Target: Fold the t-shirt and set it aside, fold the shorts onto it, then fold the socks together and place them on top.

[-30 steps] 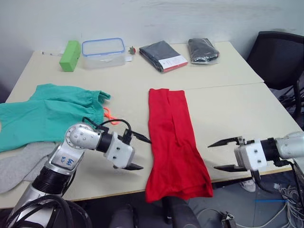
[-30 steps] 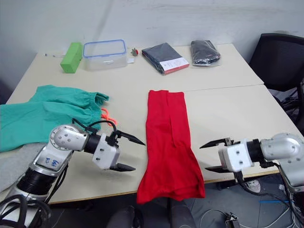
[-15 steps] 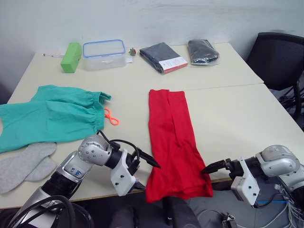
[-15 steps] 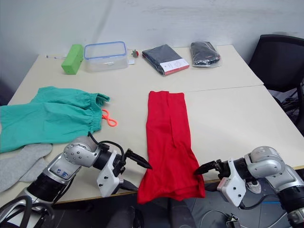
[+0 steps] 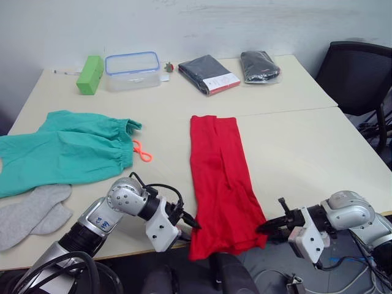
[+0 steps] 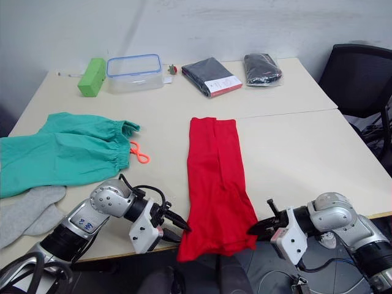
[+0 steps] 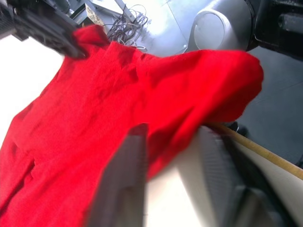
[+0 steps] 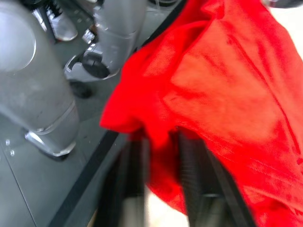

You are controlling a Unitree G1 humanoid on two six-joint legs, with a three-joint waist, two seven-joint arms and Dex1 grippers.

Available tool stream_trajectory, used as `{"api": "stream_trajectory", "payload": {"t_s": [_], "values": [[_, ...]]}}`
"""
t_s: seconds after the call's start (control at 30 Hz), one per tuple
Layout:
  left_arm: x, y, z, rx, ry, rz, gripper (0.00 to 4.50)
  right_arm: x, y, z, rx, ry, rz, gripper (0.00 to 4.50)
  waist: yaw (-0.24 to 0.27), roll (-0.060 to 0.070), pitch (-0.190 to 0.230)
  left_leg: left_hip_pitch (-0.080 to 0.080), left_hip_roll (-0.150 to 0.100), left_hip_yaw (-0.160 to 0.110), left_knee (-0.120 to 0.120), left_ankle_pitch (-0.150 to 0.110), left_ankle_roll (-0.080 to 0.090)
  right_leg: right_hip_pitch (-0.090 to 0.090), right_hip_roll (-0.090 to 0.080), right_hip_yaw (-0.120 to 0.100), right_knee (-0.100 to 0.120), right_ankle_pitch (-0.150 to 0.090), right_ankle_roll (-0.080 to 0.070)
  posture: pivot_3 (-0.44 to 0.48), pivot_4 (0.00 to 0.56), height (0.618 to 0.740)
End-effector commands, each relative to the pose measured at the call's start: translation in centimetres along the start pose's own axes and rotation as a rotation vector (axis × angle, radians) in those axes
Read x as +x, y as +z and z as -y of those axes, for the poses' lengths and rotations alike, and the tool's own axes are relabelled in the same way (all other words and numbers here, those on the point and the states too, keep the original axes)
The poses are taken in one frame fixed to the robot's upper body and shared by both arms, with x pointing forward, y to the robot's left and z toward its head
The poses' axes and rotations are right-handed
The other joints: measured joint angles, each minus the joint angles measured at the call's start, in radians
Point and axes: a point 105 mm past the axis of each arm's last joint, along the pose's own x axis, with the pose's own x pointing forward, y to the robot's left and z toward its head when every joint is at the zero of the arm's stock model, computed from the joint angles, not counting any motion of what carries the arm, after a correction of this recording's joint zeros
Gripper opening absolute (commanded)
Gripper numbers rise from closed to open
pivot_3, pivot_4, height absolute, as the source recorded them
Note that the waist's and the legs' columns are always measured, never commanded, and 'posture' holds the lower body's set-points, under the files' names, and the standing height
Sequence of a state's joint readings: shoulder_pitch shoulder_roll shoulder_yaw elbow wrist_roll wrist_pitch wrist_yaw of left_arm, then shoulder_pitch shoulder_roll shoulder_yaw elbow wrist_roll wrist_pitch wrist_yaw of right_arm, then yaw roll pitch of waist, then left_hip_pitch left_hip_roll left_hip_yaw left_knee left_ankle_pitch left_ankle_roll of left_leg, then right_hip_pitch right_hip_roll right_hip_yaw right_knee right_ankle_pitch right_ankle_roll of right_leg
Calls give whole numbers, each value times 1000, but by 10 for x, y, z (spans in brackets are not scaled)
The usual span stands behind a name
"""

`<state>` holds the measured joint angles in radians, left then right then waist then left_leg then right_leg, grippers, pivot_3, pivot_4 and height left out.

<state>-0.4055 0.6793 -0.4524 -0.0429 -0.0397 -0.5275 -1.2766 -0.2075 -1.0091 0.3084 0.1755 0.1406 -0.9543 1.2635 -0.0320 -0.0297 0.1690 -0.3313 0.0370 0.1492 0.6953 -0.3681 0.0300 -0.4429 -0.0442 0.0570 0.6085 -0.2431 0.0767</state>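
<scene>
Both grippers, left (image 5: 191, 224) and right (image 5: 262, 228), are closing on the hem corners of the red t-shirt (image 5: 219, 177), which lies lengthwise and overhangs the tabletop's (image 5: 294, 147) near edge

On the surface (image 5: 294, 153): one red t-shirt (image 5: 217, 177), one pair of teal shorts (image 5: 61, 153), two grey socks (image 5: 30, 211), two dark packaged garments (image 5: 208, 72) (image 5: 260, 65), one green block (image 5: 89, 73), one clear lidded container (image 5: 132, 69), perhaps one small toy (image 5: 169, 65). One chair (image 5: 355, 76).
</scene>
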Motion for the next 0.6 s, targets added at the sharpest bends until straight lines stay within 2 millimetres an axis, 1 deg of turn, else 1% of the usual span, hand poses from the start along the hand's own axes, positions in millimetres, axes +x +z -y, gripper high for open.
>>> {"api": "stream_trajectory", "payload": {"t_s": [0.03, 0.07, 0.2, 0.37, 0.5, 0.6], "values": [[-2, 5, -4, -26, 31, 30, 227, -8, 7, 12, 59, -71, 18, 0, 1, 0, 0, 0, 0, -1, 0, 0, 0, 0, 0, 0, 0, 0, 0, 0, 150, 740], [-3, 6, -5, -46, 41, 36, 8, -9, 8, 14, 90, -87, 24, 0, 2, 0, 0, 0, 0, -1, 0, 0, 0, 0, 0, 0, 0, 0, -1, 0, 150, 740], [-10, 9, -9, -162, 73, 59, 8, -13, 12, 21, 191, -135, 42, 0, 3, 0, 0, -1, 0, -3, 0, 0, 0, 0, -1, 1, 0, -1, -1, 0, 150, 740], [-25, 12, -14, -277, 99, 67, 8, -16, 21, 30, 258, -178, 67, 0, 2, 0, 0, -1, 0, -4, 0, 0, 0, 0, 0, 1, 1, -1, -2, 0, 150, 740], [-27, 16, -11, -300, 100, 68, 8, -17, 25, 42, 279, -231, 80, 0, 2, 0, 0, -2, 0, -4, 0, 0, 0, 0, 0, 0, 0, -1, -2, 0, 150, 740], [-28, 15, -11, -301, 108, 61, 8, -18, 26, 47, 281, -248, 78, 0, 3, 0, 0, -2, 0, -4, 0, 0, -1, 0, 0, -1, 0, -1, -2, 0, 150, 740]]}}
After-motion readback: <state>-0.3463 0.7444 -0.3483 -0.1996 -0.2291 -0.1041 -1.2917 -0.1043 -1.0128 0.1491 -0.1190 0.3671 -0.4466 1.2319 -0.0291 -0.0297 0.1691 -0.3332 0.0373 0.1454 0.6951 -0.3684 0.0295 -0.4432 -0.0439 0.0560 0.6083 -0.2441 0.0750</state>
